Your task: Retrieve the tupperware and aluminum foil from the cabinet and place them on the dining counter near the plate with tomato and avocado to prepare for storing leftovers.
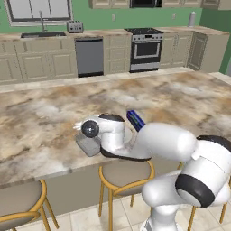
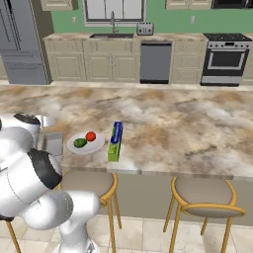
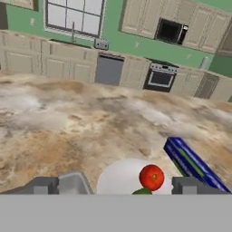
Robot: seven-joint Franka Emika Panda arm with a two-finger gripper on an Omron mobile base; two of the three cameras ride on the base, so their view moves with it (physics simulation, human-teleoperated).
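Note:
The grey tupperware (image 1: pixel 88 145) (image 2: pixel 53 143) lies on the dining counter (image 1: pixel 40 117) (image 2: pixel 188 128) near its front edge. Right beside it is the white plate (image 2: pixel 94 146) (image 3: pixel 120 179) with a red tomato (image 2: pixel 90 136) (image 3: pixel 151 176) and a green avocado (image 2: pixel 79 143). The blue aluminum foil (image 2: pixel 115 141) (image 1: pixel 135 119) (image 3: pixel 192 164) lies on the plate's other side. My gripper (image 3: pixel 118 186) hovers open just above the tupperware and plate, with nothing between its fingertips (image 3: pixel 45 185). I cannot tell which wall cabinet is the task's cabinet.
Round yellow-framed stools (image 1: pixel 126 173) (image 2: pixel 202 195) stand under the counter's front edge. Across the aisle are base cabinets, a dishwasher (image 1: pixel 89 56), a stove (image 1: pixel 146 49) and a sink under the window (image 2: pixel 112 35). A fridge (image 2: pixel 22 42) stands far left.

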